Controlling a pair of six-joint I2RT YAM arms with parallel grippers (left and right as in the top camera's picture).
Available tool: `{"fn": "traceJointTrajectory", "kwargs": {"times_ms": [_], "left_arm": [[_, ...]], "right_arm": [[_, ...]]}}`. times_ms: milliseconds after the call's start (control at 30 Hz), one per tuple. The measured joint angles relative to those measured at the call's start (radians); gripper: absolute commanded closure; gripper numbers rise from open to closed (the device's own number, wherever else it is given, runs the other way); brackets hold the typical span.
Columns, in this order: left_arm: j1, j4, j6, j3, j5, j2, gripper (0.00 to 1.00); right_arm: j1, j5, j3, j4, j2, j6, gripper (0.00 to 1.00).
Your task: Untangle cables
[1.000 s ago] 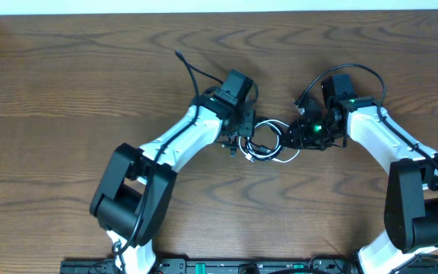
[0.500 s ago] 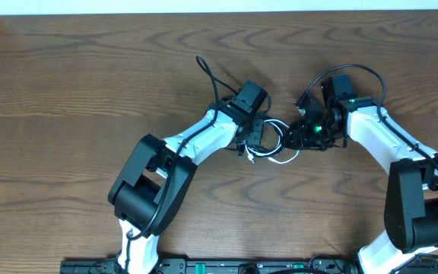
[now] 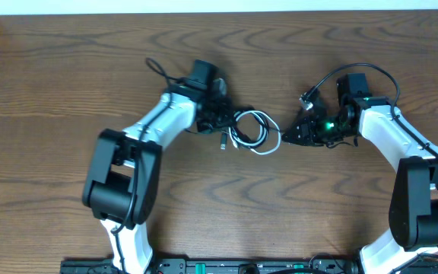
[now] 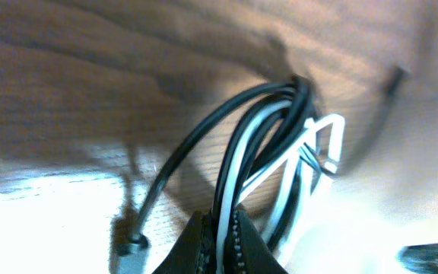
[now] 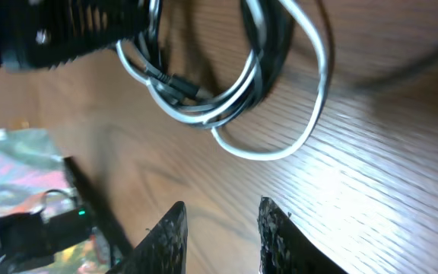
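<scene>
Nearest the robot, a black rail (image 3: 204, 267) ran along the worktop's (image 3: 67, 76) edge and carried both arm bases; the marks on it were too small to read. In the right wrist view a coloured patch (image 5: 6, 164) at the left edge was too blurred to make out any writing.

From the rail the two white-and-black arms reached inward over the brown wood grain. The left tool (image 3: 226, 120) was clenched on the cables (image 3: 251, 131). Its wrist camera showed a strand of the white cable (image 4: 229, 167) and dark strands beside it running between the fingertips. The black cable (image 4: 175, 156) curved away to a small plug end (image 4: 131, 245) hanging near the wood.

The cables lay as a small coil of overlapping loops on the worktop between the two tools, black and white wound together. One white loop bulged towards the right arm.

The right tool (image 3: 299, 131) sat just beside that loop with its fingers (image 5: 169, 236) apart, only bare wood between them and nothing grasped. A green light (image 3: 327, 125) glowed on the right arm behind it.

Thicker black wires arched over each wrist: one on the right arm (image 3: 356, 70) and one on the left (image 3: 158, 68). Both stood clear of the coil. Beyond them lay open wood, then a white strip (image 3: 204, 6) along the far edge.
</scene>
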Motion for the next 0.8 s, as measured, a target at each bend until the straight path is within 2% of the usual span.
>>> {"fn": "traceJointTrajectory", "kwargs": {"times_ms": [233, 400, 633, 800], "left_arm": [[0.093, 0.061, -0.085, 0.0, 0.24, 0.0, 0.93], [0.096, 0.121, -0.156, -0.001, 0.366, 0.0, 0.93], [0.095, 0.25, -0.27, -0.002, 0.476, 0.0, 0.93], [0.095, 0.283, -0.308, -0.002, 0.534, 0.0, 0.93]], "right_arm": [[0.0, -0.157, -0.075, 0.201, 0.0, 0.008, 0.76], [0.0, -0.206, -0.161, 0.405, 0.0, 0.111, 0.77], [0.0, -0.225, -0.204, 0.566, 0.0, 0.292, 0.65], [0.0, -0.217, -0.205, 0.636, 0.0, 0.399, 0.61]]}}
